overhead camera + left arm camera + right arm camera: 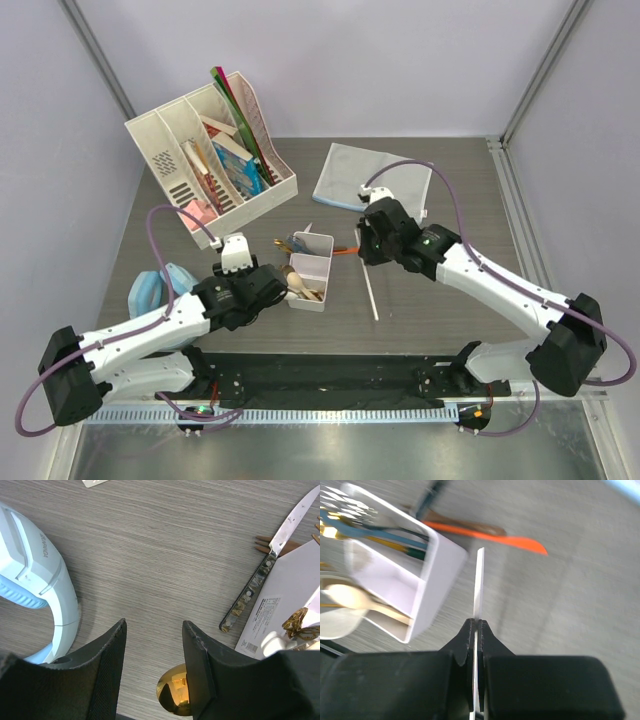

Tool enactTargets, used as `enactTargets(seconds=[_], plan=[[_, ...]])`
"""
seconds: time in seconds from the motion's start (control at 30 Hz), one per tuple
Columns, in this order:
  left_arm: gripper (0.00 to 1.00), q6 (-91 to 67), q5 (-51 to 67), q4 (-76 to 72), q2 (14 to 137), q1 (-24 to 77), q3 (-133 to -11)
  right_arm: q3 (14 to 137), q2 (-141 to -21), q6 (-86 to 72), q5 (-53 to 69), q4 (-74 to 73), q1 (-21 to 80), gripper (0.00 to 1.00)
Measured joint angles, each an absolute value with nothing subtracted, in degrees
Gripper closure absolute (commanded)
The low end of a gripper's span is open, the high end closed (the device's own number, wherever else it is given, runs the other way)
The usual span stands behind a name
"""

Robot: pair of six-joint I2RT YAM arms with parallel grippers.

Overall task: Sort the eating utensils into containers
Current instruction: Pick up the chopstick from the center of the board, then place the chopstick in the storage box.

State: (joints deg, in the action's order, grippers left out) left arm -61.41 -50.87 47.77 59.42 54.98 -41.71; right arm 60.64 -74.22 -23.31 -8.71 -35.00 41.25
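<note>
The white divided container (310,270) stands mid-table and holds a wooden spoon (355,597) with gold and blue-handled pieces. My left gripper (279,286) is just left of it. In the left wrist view this gripper (154,630) is open over bare table. A gold spoon bowl (174,697) peeks out under its right finger. A knife with a mottled handle (264,570) lies beside the container (292,592). My right gripper (372,250) is shut on a thin white utensil (371,292), seen edge-on (479,580) between the jaws (475,626). An orange piece (515,541) lies to the right of the container.
A white desk organiser with books and folders (215,160) stands at the back left. A grey-blue cloth (370,180) lies at the back right. A white and blue object (40,580) sits near my left arm (155,290). Brown fork tines (264,542) show under the knife.
</note>
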Motion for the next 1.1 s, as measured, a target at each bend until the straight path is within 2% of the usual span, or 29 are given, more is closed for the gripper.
enactTargets(seconds=[0.17, 0.67, 1.1], plan=[[0.51, -61.5, -50.3, 47.9, 59.4, 54.9, -41.7, 62.4, -74.4, -17.8, -11.5, -27.9, 46.4, 0.99], [0.52, -62.6, -49.4, 48.7, 59.4, 54.7, -41.9, 59.4, -80.2, -1.9, -13.9, 3.6, 52.4, 0.99], [0.53, -62.5, -49.4, 49.1, 59.4, 54.7, -42.0, 60.7, -85.8, 2.8, -13.8, 14.5, 55.5, 0.99]])
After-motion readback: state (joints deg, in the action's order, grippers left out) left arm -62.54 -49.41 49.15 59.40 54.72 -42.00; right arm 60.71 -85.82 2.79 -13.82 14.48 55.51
